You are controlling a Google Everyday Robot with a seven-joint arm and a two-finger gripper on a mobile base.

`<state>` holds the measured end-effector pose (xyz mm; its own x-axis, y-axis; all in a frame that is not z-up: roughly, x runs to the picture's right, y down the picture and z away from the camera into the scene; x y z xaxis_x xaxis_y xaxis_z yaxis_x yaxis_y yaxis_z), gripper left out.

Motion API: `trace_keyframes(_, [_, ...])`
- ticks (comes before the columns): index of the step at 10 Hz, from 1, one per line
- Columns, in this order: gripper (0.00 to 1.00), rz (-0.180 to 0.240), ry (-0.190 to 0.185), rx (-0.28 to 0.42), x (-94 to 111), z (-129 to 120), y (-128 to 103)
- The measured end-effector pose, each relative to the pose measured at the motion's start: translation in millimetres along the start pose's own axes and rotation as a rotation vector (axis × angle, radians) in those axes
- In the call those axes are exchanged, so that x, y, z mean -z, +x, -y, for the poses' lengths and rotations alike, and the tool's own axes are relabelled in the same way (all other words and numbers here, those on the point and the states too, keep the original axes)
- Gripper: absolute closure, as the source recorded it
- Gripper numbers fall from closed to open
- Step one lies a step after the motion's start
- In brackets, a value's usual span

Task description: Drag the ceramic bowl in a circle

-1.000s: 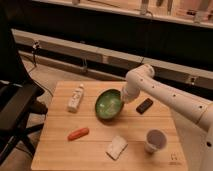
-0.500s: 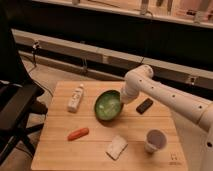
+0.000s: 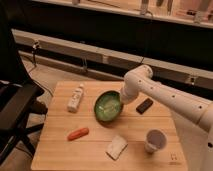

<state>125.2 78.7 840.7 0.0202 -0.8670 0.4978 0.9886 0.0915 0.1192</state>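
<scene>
Gripper [image 3: 119, 103] meets the right rim of the ceramic bowl [image 3: 106, 107] (tilted on the wooden table [image 3: 95, 147]); finger opening cannot be told.

One ceramic bowl [image 3: 108, 106] (gripper [image 3: 120, 103] at rim), one cup [image 3: 155, 140].

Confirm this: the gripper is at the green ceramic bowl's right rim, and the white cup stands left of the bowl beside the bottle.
Wrong on the cup. The camera view shows the white cup at the table's front right. The gripper is at the ceramic bowl's right rim; the bottle lies left.
</scene>
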Motion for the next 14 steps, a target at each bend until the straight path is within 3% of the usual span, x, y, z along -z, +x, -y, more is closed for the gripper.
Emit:
trace_keyframes(3, [1.00, 0.012, 0.038, 0.010, 2.7, 16.6, 33.1])
trace_keyframes(5, [1.00, 0.020, 0.057, -0.015, 3.1, 9.5, 70.4])
trace_keyframes(8, [0.99, 0.032, 0.035, -0.095, 0.8, -42.6, 83.7])
trace_keyframes(10, [0.88, 0.040, 0.011, -0.155, -0.3, -92.3, 79.4])
trace_keyframes(11, [0.89, 0.038, 0.015, -0.151, 3.5, -109.3, 78.6])
trace_keyframes(12, [0.96, 0.037, 0.017, -0.139, 6.9, -122.1, 77.3])
trace_keyframes(14, [1.00, 0.039, 0.015, -0.121, 8.0, -125.4, 75.7])
